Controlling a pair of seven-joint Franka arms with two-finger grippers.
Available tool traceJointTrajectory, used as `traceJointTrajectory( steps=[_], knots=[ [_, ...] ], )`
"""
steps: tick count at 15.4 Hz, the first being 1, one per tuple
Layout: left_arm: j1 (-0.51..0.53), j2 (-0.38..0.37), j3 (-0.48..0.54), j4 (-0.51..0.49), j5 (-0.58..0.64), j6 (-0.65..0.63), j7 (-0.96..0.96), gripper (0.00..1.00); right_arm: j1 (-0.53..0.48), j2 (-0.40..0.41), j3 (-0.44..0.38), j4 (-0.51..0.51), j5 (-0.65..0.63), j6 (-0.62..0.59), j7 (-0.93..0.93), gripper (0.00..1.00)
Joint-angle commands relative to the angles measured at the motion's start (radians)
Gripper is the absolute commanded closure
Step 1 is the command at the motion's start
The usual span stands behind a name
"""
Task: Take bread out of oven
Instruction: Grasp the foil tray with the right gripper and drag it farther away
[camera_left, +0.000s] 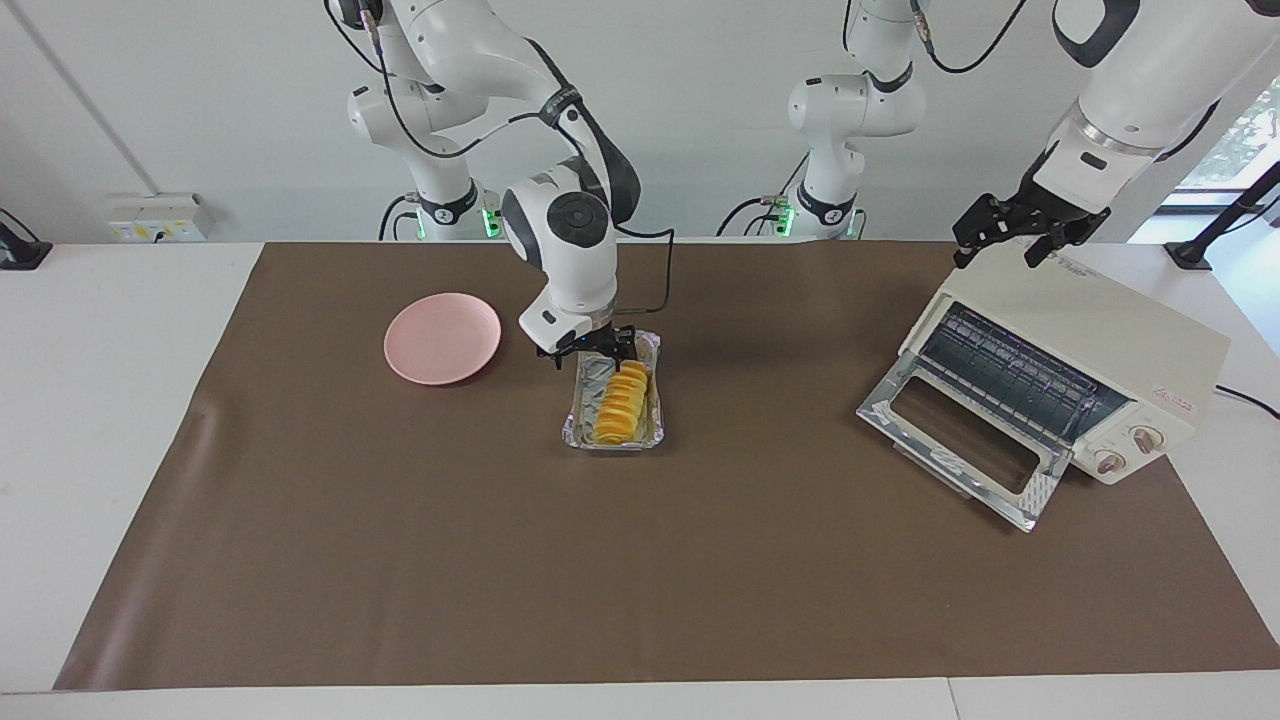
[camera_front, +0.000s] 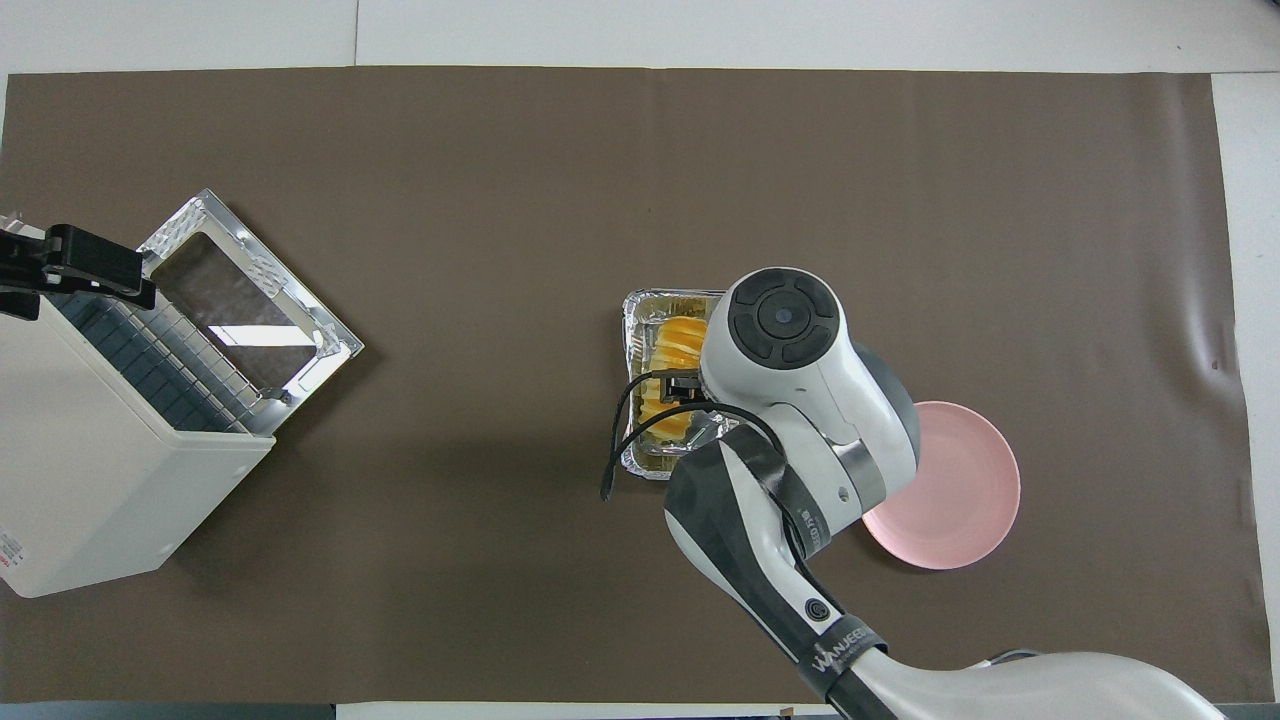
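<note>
The bread (camera_left: 622, 405), a ridged golden-yellow loaf, lies in a silver foil tray (camera_left: 575, 430) on the brown mat in the middle of the table. It also shows in the overhead view (camera_front: 680, 335). My right gripper (camera_left: 590, 352) hangs low over the end of the tray nearer the robots, fingers spread, holding nothing. The cream-white oven (camera_left: 1080, 340) stands at the left arm's end, its glass door (camera_left: 960, 430) dropped open and its wire rack bare. My left gripper (camera_left: 1000, 240) is open just above the oven's top.
A pink round plate (camera_left: 442, 338) sits beside the tray toward the right arm's end. In the overhead view the right arm's wrist (camera_front: 790, 340) covers part of the tray and plate (camera_front: 950, 500). The brown mat (camera_left: 640, 580) covers most of the table.
</note>
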Motion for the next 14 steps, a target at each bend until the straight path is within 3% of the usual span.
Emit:
traceJointTrajectory(
  steps=[1,5,8,11,13,14],
  knots=[
    [0.017,-0.047,-0.012,-0.065,-0.007,0.001,0.014,0.0,-0.018,-0.015,0.003,-0.073,-0.006,0.08,0.015,0.0],
    [0.015,-0.055,-0.013,-0.074,-0.006,0.004,0.018,0.0,-0.026,-0.015,0.003,-0.092,-0.001,0.109,0.018,0.0],
    [0.015,-0.049,-0.012,-0.073,-0.006,0.002,0.005,0.0,-0.026,-0.015,0.003,-0.092,-0.001,0.109,0.04,0.16],
    [0.015,-0.046,-0.009,-0.071,-0.006,0.002,0.004,0.0,-0.026,-0.017,0.003,-0.101,-0.001,0.109,0.035,0.49],
    [0.015,-0.045,-0.007,-0.073,-0.004,0.002,0.007,0.0,-0.026,-0.017,0.003,-0.105,-0.001,0.112,0.027,0.94],
    [0.015,-0.046,-0.006,-0.082,0.003,0.013,-0.001,0.0,-0.026,-0.017,0.003,-0.105,-0.001,0.114,0.024,1.0]
  ],
)
